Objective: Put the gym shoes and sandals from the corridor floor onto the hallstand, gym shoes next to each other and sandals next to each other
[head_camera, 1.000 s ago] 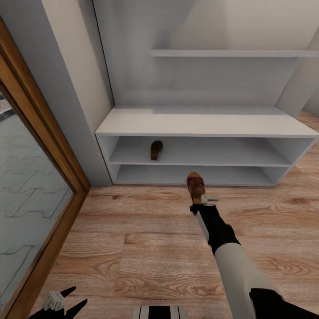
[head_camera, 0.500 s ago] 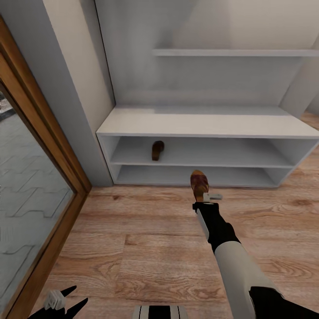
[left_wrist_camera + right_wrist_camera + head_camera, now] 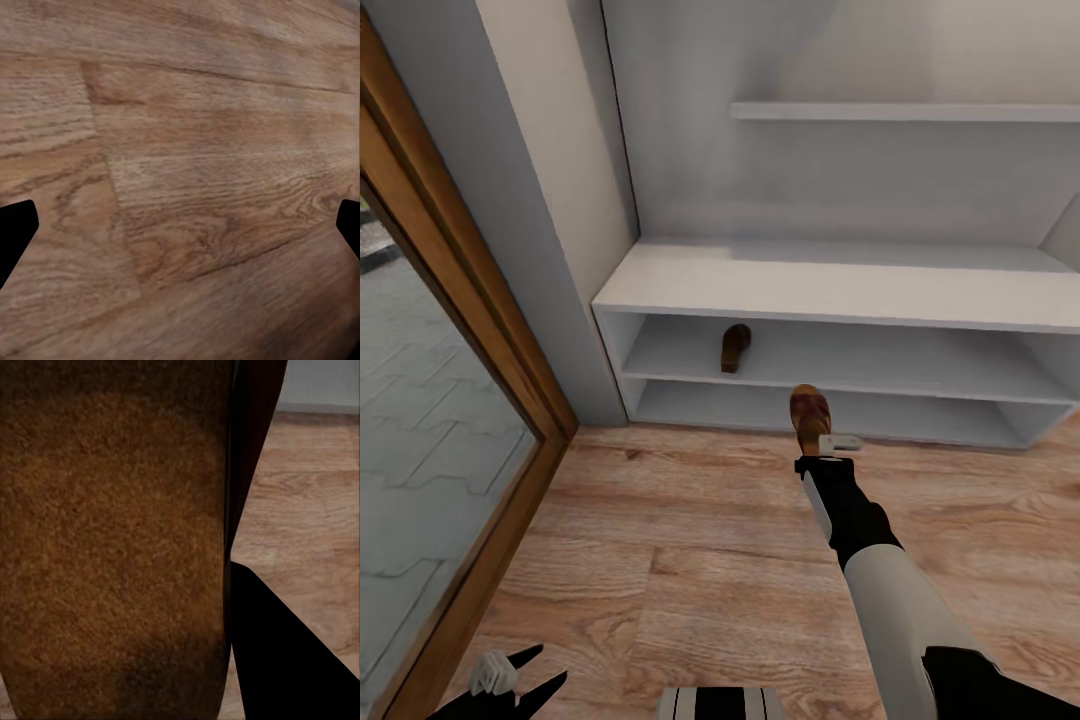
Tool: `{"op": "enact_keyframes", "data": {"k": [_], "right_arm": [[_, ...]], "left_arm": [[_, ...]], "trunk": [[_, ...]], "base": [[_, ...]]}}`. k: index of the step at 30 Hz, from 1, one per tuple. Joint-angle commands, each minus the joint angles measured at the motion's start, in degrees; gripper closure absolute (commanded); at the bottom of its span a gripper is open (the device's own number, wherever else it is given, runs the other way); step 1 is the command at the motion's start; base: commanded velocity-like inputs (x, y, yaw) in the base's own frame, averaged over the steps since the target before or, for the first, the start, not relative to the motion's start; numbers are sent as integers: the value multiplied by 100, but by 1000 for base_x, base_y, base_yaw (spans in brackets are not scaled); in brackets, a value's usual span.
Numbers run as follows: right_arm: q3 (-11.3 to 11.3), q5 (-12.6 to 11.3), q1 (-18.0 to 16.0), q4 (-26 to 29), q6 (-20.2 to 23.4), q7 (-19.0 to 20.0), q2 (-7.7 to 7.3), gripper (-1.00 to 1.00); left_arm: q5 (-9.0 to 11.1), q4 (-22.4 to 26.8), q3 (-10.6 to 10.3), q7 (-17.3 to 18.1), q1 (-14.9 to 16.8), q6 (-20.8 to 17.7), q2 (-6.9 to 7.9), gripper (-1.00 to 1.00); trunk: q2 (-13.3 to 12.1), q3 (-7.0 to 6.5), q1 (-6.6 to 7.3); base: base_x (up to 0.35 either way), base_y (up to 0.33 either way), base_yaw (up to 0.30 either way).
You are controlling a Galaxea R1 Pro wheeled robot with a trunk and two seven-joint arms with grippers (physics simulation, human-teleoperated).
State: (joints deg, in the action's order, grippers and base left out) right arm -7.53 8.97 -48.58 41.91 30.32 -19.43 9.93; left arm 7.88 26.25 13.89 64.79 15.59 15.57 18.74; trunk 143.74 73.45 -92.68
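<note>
1. Here, the right gripper [image 3: 822, 447] hangs over the corridor floor [image 3: 690, 540] just in front of the hallstand [image 3: 840, 283], clenched on the heel end of a dark brown sandal [image 3: 809, 415] whose toe points toward twelve o'clock, at the lower shelf opening.
2. In the right wrist view the tan footbed of the held sandal [image 3: 112, 540] sits hard against one black finger [image 3: 277, 652], which reads as a firm grasp.
3. The other sandal [image 3: 735, 348] already lies on the rack's upper open shelf, at about eleven o'clock from the carried one and well apart from it.
4. The left gripper [image 3: 510, 683] rests low at seven o'clock in the head view, its black fingers spread and holding nothing; the left wrist view shows its fingertips [image 3: 16, 229] wide apart over bare planks.
5. By these pictures the job stands roughly a quarter done: one sandal shelved, one in hand and not yet set down.
6. To count as a pair, the carried sandal likely needs to go in beside the one on the shelf, toward eleven o'clock.
7. The two gym shoes are yet to be collected, so the larger half of the work seems to remain.
</note>
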Motion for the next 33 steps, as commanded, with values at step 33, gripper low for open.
{"op": "enact_keyframes", "data": {"k": [33], "right_arm": [[-29,44,-2,-185,53,27,7,100]], "left_arm": [[1,11,8,-26,33,-8,-63,-100]], "trunk": [[2,10,1]], "base": [[110,0,3]]}}
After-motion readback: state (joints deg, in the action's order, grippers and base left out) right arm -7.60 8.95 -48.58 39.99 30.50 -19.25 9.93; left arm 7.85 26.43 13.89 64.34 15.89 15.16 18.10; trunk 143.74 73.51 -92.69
